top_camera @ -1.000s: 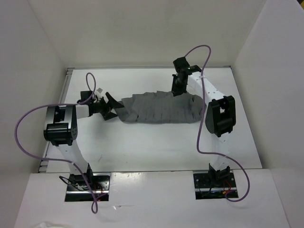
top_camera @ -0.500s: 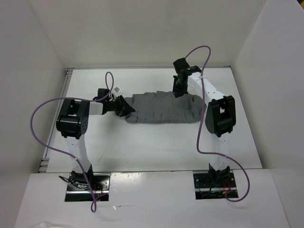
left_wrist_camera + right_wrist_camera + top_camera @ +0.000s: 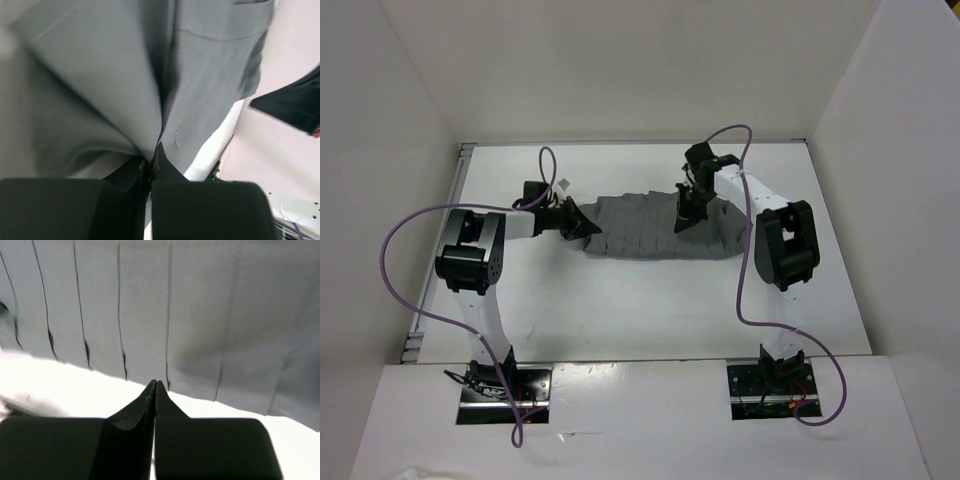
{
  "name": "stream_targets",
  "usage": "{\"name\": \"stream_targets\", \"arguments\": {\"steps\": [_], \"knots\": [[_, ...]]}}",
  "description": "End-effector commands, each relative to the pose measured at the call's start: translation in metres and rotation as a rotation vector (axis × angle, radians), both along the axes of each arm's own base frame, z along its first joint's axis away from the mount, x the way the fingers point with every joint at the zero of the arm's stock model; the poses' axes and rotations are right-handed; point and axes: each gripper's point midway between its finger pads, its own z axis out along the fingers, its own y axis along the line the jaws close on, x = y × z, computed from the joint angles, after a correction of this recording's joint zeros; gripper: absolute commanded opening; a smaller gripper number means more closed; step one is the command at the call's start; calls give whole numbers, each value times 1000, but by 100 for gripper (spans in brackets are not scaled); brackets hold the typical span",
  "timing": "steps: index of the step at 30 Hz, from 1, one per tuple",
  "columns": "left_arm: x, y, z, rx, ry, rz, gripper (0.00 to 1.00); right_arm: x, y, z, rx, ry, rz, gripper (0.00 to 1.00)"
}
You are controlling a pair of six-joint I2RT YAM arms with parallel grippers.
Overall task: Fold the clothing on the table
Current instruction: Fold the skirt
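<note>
The left pincer is squeezed tight on the left edge of the grey skirt, cloth bunching into its tips. The right pincer is pressed together over the skirt's middle; I can't tell if it grips cloth. The skirt lies across the middle of the white counter.

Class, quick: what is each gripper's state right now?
Left gripper: closed, pinching the grey skirt at its left edge.
Right gripper: closed above the skirt; no cloth visibly pinched between its fingertips.
</note>
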Motion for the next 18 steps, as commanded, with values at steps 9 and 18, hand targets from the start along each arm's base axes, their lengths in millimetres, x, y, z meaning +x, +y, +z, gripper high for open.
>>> {"name": "stream_targets", "arguments": {"steps": [9, 18], "knots": [[14, 6, 35, 10, -111, 0, 0, -13, 59, -5, 186, 18, 168, 0], [11, 5, 67, -4, -156, -10, 0, -18, 57, -49, 71, 85, 146, 0]]}}
